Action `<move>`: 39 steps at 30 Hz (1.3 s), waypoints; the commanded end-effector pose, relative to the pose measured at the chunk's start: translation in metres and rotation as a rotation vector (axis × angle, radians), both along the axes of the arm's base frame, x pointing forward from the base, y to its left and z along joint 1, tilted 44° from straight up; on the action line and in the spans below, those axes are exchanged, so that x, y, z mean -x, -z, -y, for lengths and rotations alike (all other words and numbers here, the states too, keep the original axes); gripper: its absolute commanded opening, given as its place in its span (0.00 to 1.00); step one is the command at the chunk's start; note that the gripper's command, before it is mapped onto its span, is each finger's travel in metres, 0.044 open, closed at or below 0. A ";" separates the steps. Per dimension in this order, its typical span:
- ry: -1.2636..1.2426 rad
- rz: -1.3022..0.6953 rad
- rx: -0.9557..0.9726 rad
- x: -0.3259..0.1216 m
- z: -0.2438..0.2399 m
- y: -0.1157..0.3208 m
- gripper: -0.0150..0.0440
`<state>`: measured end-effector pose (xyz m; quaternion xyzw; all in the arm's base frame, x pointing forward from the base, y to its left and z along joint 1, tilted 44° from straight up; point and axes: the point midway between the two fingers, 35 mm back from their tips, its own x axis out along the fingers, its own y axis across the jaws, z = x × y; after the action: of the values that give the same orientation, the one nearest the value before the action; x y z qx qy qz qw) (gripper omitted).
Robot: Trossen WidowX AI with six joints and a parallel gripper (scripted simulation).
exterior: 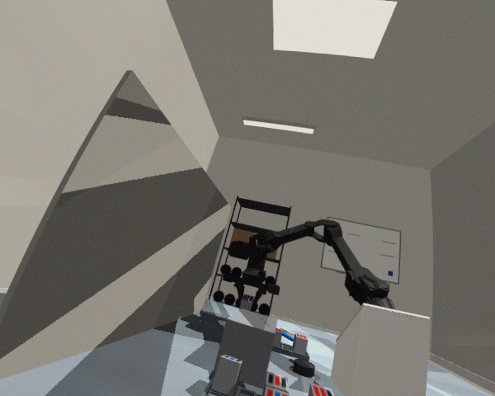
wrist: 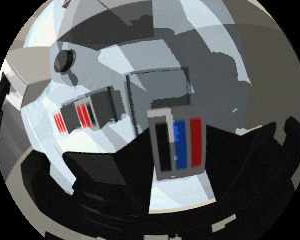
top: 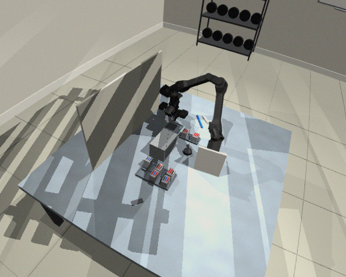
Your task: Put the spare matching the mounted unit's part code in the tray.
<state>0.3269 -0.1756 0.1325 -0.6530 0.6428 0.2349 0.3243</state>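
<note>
My gripper (top: 173, 116) (exterior: 248, 303) (wrist: 172, 127) points down and is shut on a grey unit (exterior: 247, 301) (wrist: 196, 145) with black, blue and red stripes on its top. The unit hangs above the table near the tray (top: 170, 126) (wrist: 157, 71), a dark-rimmed square; in the wrist view it overlaps the tray's near right corner. The tray shows no unit in its visible part. Several striped units stand on the front rack (top: 140, 175), one of them, a grey unit (top: 147, 162) (exterior: 226, 374), at its left end. I cannot tell which unit is the mounted one, and no back code is readable.
A grey box (top: 160, 144) (exterior: 245, 349) stands right beside the tray. A small rack (top: 191, 141) with two red-striped units is on the tray's other side. A black round base (top: 187, 152), a white panel (top: 210, 161), a large upright board (top: 122, 110) and a blue stick (top: 199, 121) are around.
</note>
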 end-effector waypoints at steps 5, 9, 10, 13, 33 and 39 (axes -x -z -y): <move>-0.004 -0.004 -0.003 0.000 0.006 0.007 0.25; -0.004 -0.004 -0.002 0.000 0.009 0.010 0.25; -0.004 -0.004 -0.002 0.000 0.010 0.011 0.25; -0.005 -0.004 -0.001 0.001 0.012 0.013 0.25; -0.005 -0.004 0.004 0.003 0.028 0.027 0.25; -0.005 -0.004 0.006 0.004 0.032 0.031 0.25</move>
<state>0.3239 -0.2049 0.1046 -0.6546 0.6436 0.2325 0.3212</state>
